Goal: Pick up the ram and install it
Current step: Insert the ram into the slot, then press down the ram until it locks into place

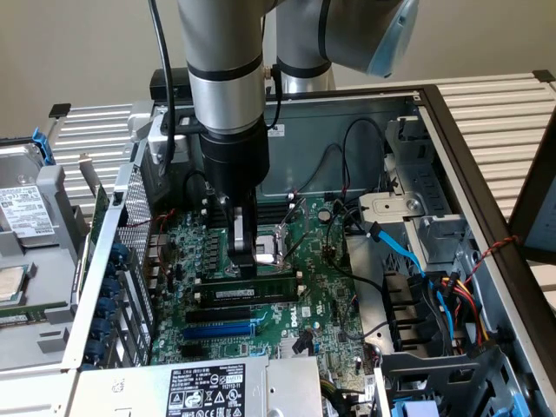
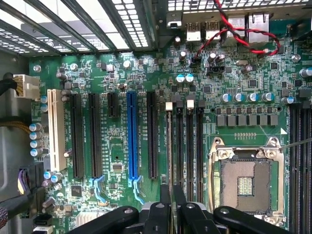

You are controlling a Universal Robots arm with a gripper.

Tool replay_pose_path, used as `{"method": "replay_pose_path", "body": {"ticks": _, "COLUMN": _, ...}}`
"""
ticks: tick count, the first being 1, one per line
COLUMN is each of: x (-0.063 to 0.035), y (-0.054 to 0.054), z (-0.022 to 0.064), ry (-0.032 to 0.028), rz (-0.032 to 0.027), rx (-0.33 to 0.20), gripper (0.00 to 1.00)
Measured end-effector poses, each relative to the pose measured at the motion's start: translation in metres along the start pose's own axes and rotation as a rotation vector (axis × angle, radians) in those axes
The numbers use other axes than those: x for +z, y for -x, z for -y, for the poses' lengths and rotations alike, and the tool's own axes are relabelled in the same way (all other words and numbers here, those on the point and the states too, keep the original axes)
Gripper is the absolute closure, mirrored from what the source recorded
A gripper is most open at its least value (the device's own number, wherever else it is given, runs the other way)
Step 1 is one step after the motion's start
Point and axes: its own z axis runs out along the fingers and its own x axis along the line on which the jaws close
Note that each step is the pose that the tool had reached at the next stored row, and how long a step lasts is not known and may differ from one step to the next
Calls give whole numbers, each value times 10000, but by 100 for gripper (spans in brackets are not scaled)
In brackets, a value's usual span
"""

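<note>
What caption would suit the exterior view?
Robot hand just above a memory stick in its slot on the green circuit board inside an open computer case.

Even, fairly bright indoor light from above, soft shadow under silver-and-black robot arm [image 1: 224, 104] onto green printed motherboard [image 1: 326, 287], mild glare on bare metal CPU socket frame [image 2: 245, 183], wrist-view foreground linkages blurred, bright washed-out case vents.

silver-grey arm [image 1: 224, 52], black claw [image 1: 246, 259]
</note>
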Motion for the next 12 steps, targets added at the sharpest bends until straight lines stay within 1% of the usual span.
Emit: {"method": "replay_pose_path", "body": {"ticks": 12, "x": 8, "y": 7, "z": 10, "ry": 0, "rz": 2, "rx": 1, "gripper": 83}}
